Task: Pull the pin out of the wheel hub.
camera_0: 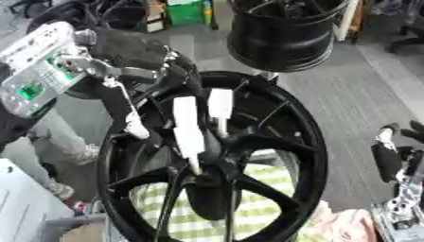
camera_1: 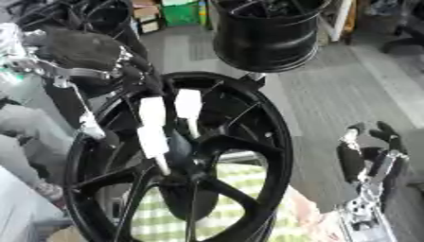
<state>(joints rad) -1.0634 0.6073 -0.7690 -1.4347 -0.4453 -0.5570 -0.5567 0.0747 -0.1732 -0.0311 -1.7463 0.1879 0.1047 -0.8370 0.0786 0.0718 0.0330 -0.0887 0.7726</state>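
While reaching: our left hand (camera_0: 178, 113) stretches straight, relaxed fingers (camera_0: 188, 137) down into the wheel (camera_0: 306, 142).
Pin: we cannot make it out; presumably at the hub (camera_0: 211, 163), just below the fingertips.
Axis: fingers run along the spokes toward the centre.
Right hand (camera_1: 364, 156): idle, relaxed, well apart at the lower right.
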